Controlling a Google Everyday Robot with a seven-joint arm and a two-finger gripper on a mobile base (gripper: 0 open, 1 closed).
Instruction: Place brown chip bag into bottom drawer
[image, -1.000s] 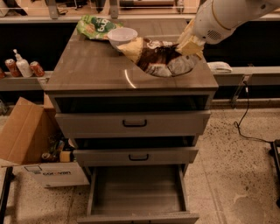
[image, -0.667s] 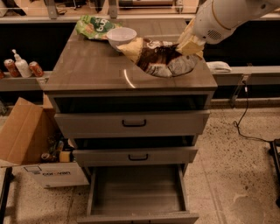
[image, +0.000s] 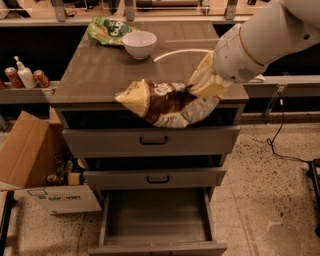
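The brown chip bag (image: 160, 102) hangs in the air at the front edge of the cabinet top (image: 105, 75), over the top drawer's front. My gripper (image: 200, 90) is shut on the bag's right end, reaching in from the upper right. The bag's yellow-tan left end points left. The bottom drawer (image: 155, 220) is pulled out below, its wood-grain floor bare.
A white bowl (image: 139, 44) and a green chip bag (image: 107, 30) sit at the back of the cabinet top. Two upper drawers (image: 150, 141) with dark handles are slightly out. A cardboard box (image: 35, 165) stands at the left; cans and a bottle (image: 22, 77) are on a left shelf.
The bag has been carried forward and slightly down to the cabinet top's front edge, held by my gripper. The camera has not moved.
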